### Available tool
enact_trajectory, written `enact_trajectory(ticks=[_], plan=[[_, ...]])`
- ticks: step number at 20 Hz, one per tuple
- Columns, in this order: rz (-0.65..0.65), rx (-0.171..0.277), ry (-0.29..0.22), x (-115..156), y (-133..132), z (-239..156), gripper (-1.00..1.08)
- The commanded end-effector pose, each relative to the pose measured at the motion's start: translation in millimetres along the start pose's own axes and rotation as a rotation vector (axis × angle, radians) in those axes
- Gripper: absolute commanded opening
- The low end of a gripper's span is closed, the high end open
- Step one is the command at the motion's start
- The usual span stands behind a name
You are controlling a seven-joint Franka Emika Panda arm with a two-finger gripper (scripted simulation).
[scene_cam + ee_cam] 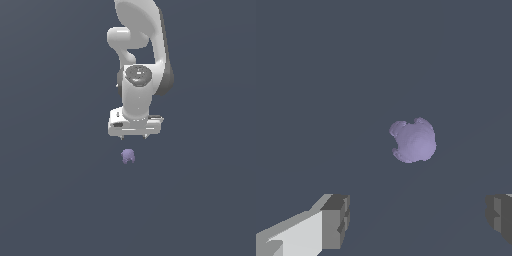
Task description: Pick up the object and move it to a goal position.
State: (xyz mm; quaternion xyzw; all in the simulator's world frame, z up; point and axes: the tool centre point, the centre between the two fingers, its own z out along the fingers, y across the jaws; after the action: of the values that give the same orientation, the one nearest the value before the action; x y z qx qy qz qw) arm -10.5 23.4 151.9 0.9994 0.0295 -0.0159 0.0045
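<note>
The object (128, 156) is a tiny pale purple rounded lump with small nubs, lying on the flat grey ground just below the white gripper (134, 136) in the exterior view. The gripper hangs above it, apart from it, with its two short fingertips spread wide and nothing between them. In the wrist view the object (414, 140) lies on the ground beyond the two fingers (336, 221), which stand far apart with the gripper (418, 220) open and empty. The object is not between the fingers.
The white arm (142, 45) reaches down from the top of the exterior view. Plain dark grey ground (50, 200) fills the scene on all sides. No goal marker shows.
</note>
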Motion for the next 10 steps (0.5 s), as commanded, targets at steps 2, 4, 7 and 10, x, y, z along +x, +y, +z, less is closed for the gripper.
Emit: enact_trajectory(ticks=[2, 4, 7, 10], plan=[[-0.001, 0.0, 0.0, 0.0, 0.0, 0.0, 1.0], [-0.008, -0.002, -0.002, -0.3, -0.3, 0.0, 1.0], [-0.032, -0.006, -0.009, -1.5, -1.1, -0.1, 1.0], [-0.054, -0.011, -0.016, -3.0, -2.3, -1.0, 1.0]])
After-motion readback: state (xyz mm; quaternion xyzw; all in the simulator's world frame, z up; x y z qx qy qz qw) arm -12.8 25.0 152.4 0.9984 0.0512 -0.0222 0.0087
